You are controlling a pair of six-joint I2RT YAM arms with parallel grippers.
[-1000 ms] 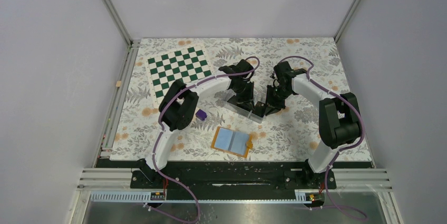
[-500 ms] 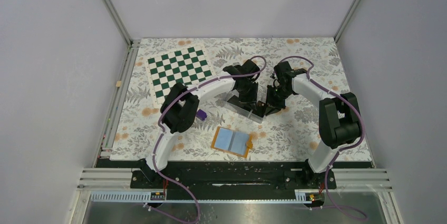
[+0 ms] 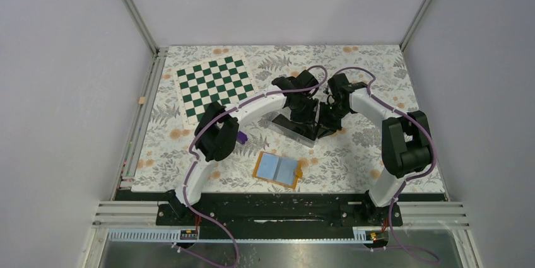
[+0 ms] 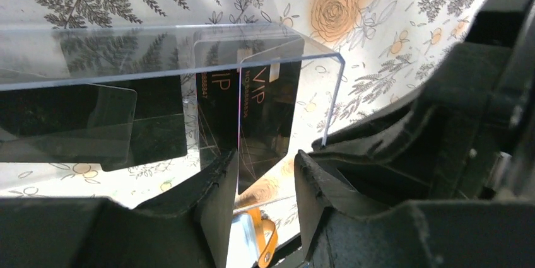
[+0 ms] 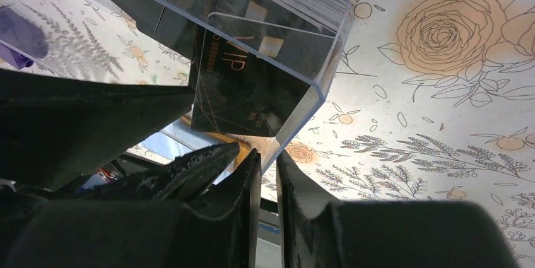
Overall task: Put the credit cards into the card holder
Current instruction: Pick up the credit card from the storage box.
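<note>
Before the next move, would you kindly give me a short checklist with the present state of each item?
1. right gripper clamped on the clear box wall: ok.
2. left gripper lined up on a black card: ok.
3. Left fingers closed on that card: not ok, a gap shows.
4. card holder lying open, blue pockets up: ok.
5. Card lifted out of the box: not ok.

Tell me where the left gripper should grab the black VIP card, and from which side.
Pinch the VIP card by the flat faces of its exposed end, which juts out of the clear box toward the left gripper, approaching along the card. It is thin; the box covers the rest.
</note>
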